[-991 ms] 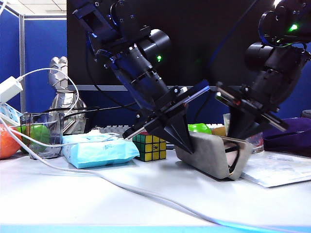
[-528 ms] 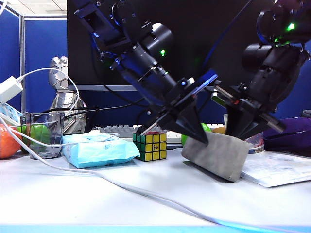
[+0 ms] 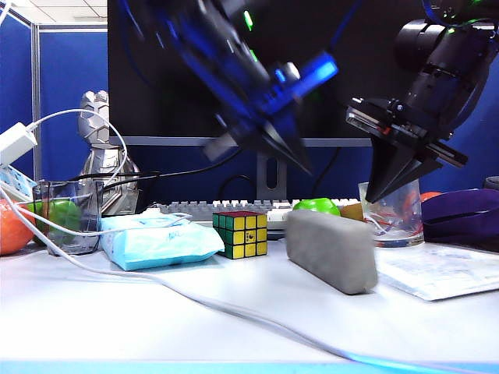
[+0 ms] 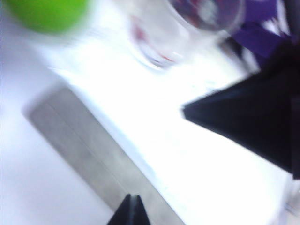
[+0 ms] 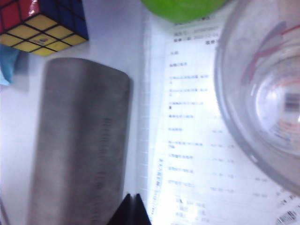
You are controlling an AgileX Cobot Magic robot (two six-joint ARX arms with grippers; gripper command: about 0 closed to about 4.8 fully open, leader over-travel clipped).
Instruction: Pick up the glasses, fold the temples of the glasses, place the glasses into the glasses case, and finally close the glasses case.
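Observation:
The grey glasses case [image 3: 331, 249] lies shut on the white table, right of centre. It also shows as a grey case [image 4: 93, 154] in the left wrist view and as a long grey box [image 5: 79, 150] in the right wrist view. The glasses and their temples are hidden. My left gripper [image 3: 300, 165] is blurred, shut and empty, well above the case's left end; its tips [image 4: 132, 199] meet over the case. My right gripper [image 3: 373, 199] is shut and empty, above the case's right end, with its tips [image 5: 132, 197] beside the case's edge.
A Rubik's cube [image 3: 242, 234] and a light blue tissue pack [image 3: 160, 240] lie left of the case. A white cable [image 3: 195, 300] crosses the front of the table. A glass cup [image 3: 394, 218], a printed sheet [image 3: 444, 273] and a green ball [image 3: 316, 206] are behind and right.
The case's lid went from open to shut. Both grippers have since lifted up and off the case, the left one fast and blurred.

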